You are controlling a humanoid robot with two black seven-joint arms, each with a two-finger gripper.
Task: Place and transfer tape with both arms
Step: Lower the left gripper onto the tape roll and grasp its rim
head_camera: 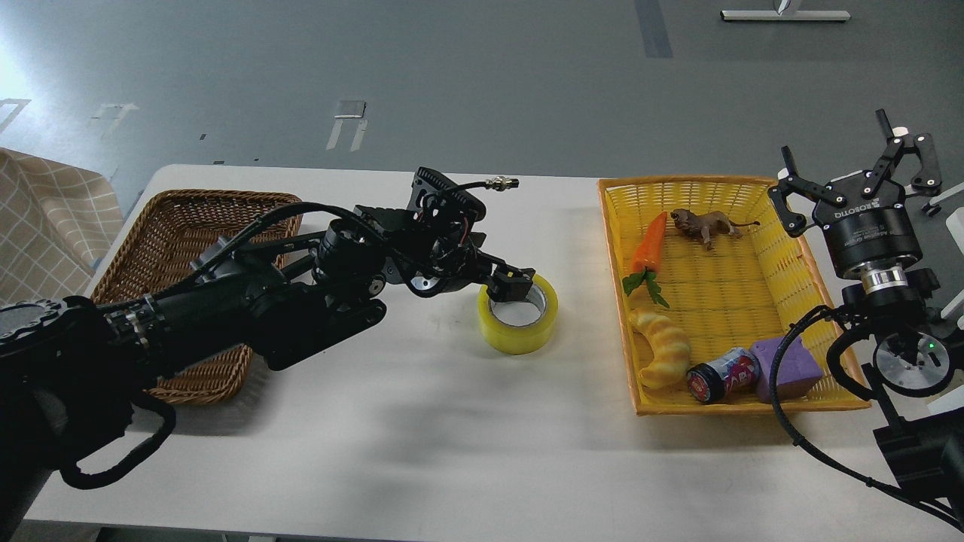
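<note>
The tape (520, 335), a wide yellow roll with a grey core, lies flat on the white table (422, 421) near its middle. My left arm reaches in from the left, and its gripper (514, 286) is down on the roll's upper left rim. Its fingertips are close together there and seem to pinch the roll's wall. My right gripper (836, 139) is raised at the far right, beyond the yellow basket, open and empty, with its fingers pointing up and away from the tape.
A brown wicker basket (181, 218) stands at the left under my left arm. A yellow basket (761, 184) at the right holds a toy carrot, a lion figure, a croissant toy, a can and a purple block.
</note>
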